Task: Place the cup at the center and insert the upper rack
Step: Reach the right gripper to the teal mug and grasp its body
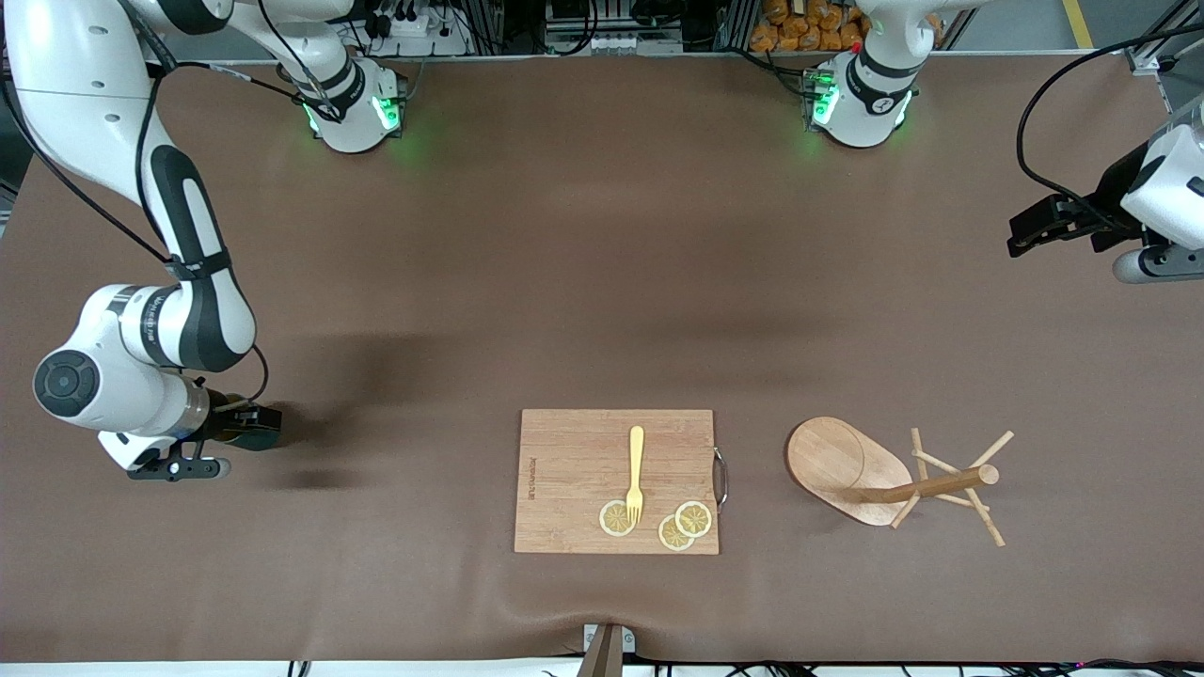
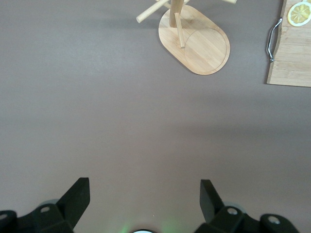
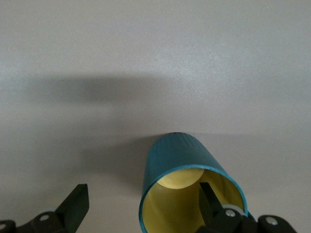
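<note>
Nothing is done yet: the right pincer point(image 3: 141, 208), open, straddles the wall of the cup point(image 3: 187, 182) at the right arm's end of the counter point(image 1: 602, 282), the upper rack point(image 1: 879, 475) stands upright beside the cutting board point(image 1: 574, 470), and the left pincer point(image 2: 145, 199) waits open.

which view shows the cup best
The right wrist view: the cup fills its lower middle, teal outside, yellow inside, one finger of the right gripper in its mouth. The front view hides it under the right arm; the left wrist view misses it.
</note>
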You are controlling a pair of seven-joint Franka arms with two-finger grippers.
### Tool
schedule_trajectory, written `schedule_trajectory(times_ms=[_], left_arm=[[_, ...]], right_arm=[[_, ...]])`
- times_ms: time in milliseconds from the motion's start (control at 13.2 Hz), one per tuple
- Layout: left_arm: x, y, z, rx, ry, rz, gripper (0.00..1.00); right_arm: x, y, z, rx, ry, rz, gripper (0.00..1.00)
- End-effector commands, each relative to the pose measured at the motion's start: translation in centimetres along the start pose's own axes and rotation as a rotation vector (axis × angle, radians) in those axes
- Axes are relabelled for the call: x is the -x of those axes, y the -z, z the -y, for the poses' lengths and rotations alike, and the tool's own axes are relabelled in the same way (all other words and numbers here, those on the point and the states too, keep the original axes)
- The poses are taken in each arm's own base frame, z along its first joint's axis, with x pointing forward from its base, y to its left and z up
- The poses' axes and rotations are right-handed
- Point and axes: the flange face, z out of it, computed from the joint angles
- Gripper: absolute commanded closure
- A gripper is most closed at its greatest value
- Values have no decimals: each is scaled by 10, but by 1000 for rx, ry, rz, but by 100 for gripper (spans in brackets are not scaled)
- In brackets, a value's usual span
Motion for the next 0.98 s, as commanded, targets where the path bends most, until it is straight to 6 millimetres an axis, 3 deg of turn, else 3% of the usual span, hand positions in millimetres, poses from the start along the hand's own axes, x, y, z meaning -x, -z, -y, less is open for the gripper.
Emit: schedule_trajectory(times_ms=[0, 227, 454, 530, 909], left_arm=[[1, 2, 2, -7, -1, 6, 0], [1, 2, 1, -7, -2, 6, 0], [1, 0, 2, -7, 1, 9, 0], [1, 0, 2, -7, 1, 9, 0], [0, 0, 2, -6, -2, 9, 0]], right_arm=[[-4, -5, 2, -9, 14, 2, 5], [-4, -6, 2, -9, 119, 3, 55], [-4, -6, -1, -9, 177, 3, 93], [-4, -6, -1, -10, 192, 3, 98], [-6, -3, 1, -7, 199, -3, 100]])
